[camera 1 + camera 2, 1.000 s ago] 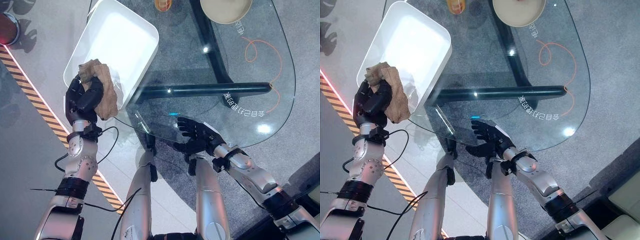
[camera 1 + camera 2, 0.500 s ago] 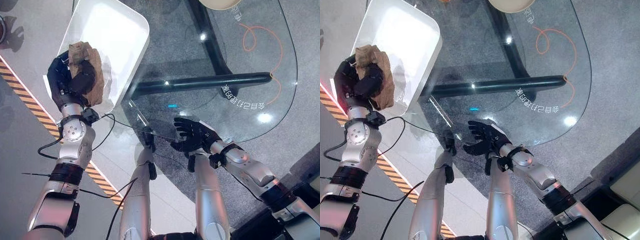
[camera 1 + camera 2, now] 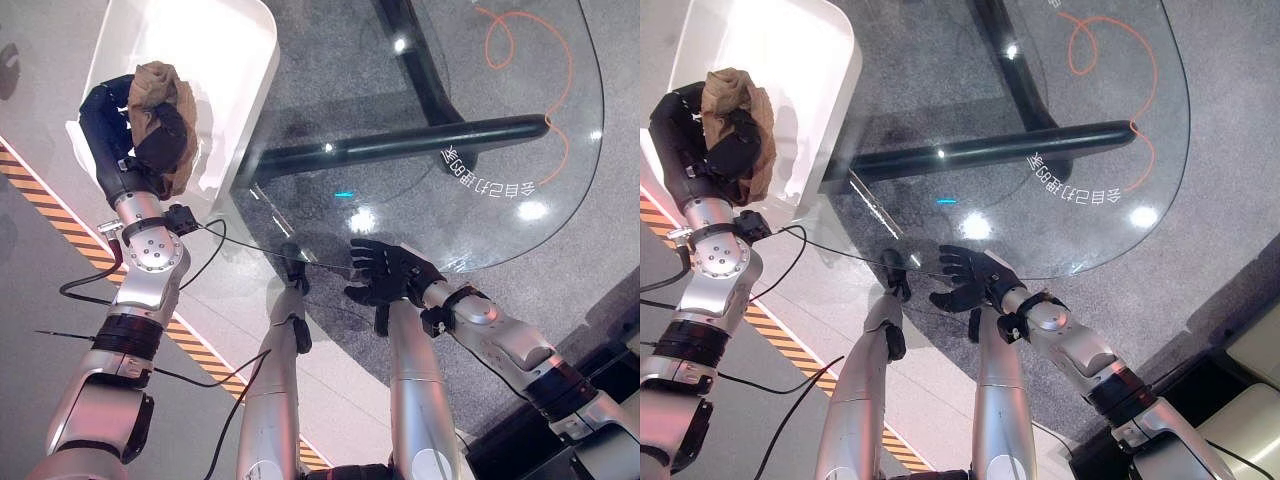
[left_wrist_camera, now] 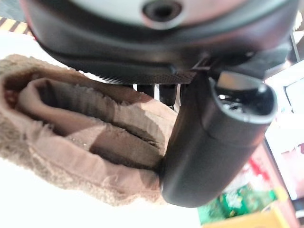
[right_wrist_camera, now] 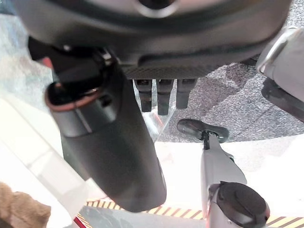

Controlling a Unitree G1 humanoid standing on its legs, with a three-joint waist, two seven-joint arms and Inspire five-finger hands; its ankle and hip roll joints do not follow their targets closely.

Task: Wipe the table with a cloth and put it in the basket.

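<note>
Moved: since a second ago the left hand (image 3: 135,135) with the cloth (image 3: 158,88) has moved from the basket's (image 3: 245,90) near rim to over its inside; the camera has shifted too, so the bowl at the table's far edge has left the head views.
Left hand: fingers and thumb curled round the cloth, gripping the brown bundle; wrist and forearm hang outside the basket's near wall.
Cloth: bunched in the left hand, over the basket's near part; whether it touches the basket floor I cannot tell.
Left wrist view: the thumb (image 4: 209,147) presses the cloth's (image 4: 80,142) folds against the palm, frayed edges showing, bright white basket below it; the head views do not give this grip detail.
Right hand: (image 3: 385,275) fingers spread and relaxed, holding nothing, at the table's (image 3: 560,190) near edge, well apart from the basket.
Right wrist view: the hand's thumb (image 5: 109,142) and short fingers over the glass edge, grey carpet beyond.
Basket: white, rounded corners, beside the glass table's left edge; its far part is bare.
Table: clear glass with a dark frame beneath; an orange line loops near its far right edge.
</note>
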